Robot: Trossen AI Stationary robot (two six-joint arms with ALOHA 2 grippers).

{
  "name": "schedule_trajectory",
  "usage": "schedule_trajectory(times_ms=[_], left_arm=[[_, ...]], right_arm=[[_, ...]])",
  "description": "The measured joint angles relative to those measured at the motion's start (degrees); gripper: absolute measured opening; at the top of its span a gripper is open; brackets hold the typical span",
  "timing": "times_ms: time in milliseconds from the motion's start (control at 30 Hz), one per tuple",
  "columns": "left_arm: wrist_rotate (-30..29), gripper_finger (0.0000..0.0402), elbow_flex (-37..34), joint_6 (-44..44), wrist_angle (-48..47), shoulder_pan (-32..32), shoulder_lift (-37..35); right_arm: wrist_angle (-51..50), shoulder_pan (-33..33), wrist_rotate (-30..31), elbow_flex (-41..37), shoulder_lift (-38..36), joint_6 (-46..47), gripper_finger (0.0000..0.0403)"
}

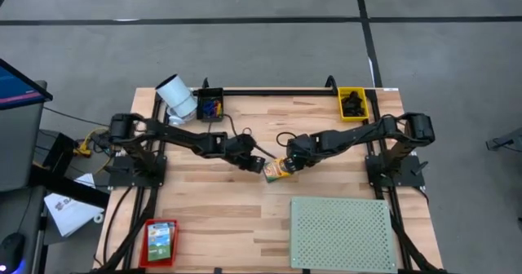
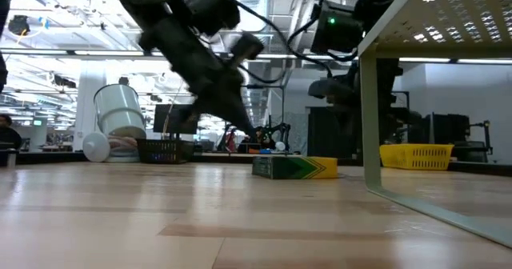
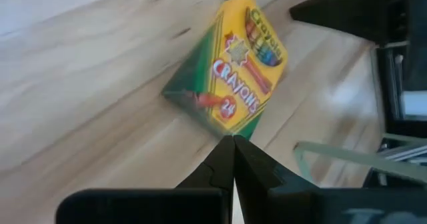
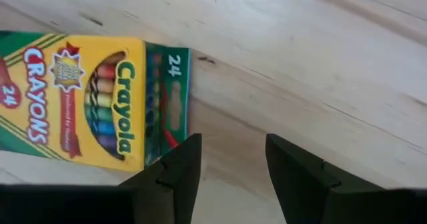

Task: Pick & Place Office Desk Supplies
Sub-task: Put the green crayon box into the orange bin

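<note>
The right gripper [image 4: 228, 177] had its jaws apart with bare wood between them, just beside the green end of the crayon box [image 4: 87, 111]. The left gripper [image 3: 233, 159] had its jaws pressed together on nothing, tips pointing at the box's near corner. The box lay flat at the middle of the table [image 1: 245, 225], between the 2 grippers in the high view.

The likeliest slip from here seemed to be a nudge: the right fingers stood off the box's end rather than around it, so closing there would probably catch air, and the shut left tips could push the box askew if they came forward.

Counted in the high view: 1 crayon box, 1 red box [image 1: 161, 241] at the table's near left corner, 1 black bin [image 1: 210, 103] of mixed coloured items, 1 yellow bin [image 1: 352, 103] of dark pieces too small to count, 1 white cylinder [image 1: 176, 96], 1 perforated board [image 1: 342, 232].
</note>
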Motion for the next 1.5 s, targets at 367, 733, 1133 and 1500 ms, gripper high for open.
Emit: schedule_trajectory(times_ms=[367,733,1133,1500], left_arm=[[1.41,0.0000,2.50,-0.11,5.91,0.00,7.19],[1.40,0.0000,2.75,-0.04,4.67,-0.07,8.37],[1.39,0.0000,2.84,0.24,2.24,-0.07,8.24],[1.45,0.0000,1.07,-1.02,0.80,-1.04,8.15]], right_arm=[[0.87,-0.75,-0.24,-1.19,0.09,-1.09,0.0163],[3.48,-1.55,-0.46,-1.63,0.57,-1.68,0.0163],[5.98,-1.79,-0.90,-1.63,0.57,-1.66,0.0163],[6.41,-0.61,-2.14,-1.63,0.57,-1.48,0.0163]])
